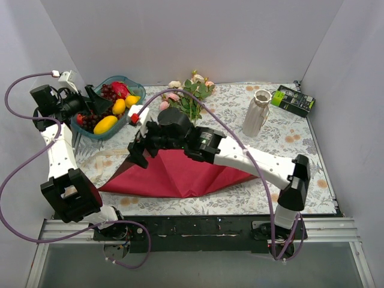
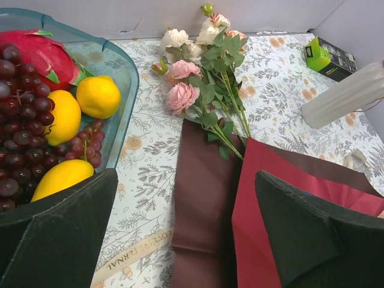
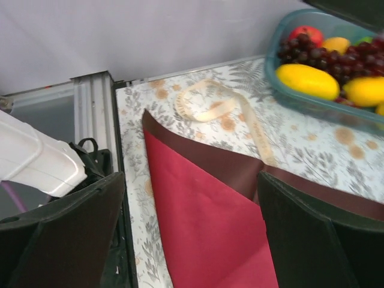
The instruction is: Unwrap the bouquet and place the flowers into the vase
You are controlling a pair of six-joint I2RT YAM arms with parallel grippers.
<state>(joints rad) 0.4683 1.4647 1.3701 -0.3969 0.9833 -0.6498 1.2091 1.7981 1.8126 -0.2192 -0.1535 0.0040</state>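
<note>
The bouquet is undone. Its dark red wrapping paper (image 1: 174, 174) lies spread on the tablecloth. The flowers (image 1: 189, 99), pink and cream roses on green stems, lie at the paper's far edge, stems reaching onto it (image 2: 207, 84). A beige ribbon (image 2: 129, 255) lies loose to the paper's left. The off-white ribbed vase (image 1: 258, 113) stands upright at the back right, holding nothing. My right gripper (image 1: 137, 153) hovers open over the paper's back left edge, holding nothing. My left gripper (image 1: 97, 101) is open by the fruit bowl, looking down at paper and flowers (image 2: 186, 240).
A blue bowl (image 1: 137, 90) of grapes, lemons and other fruit stands at the back left, close to my left gripper. A black-and-green box (image 1: 293, 100) lies at the back right beside the vase. White walls enclose three sides. The right arm stretches across the paper.
</note>
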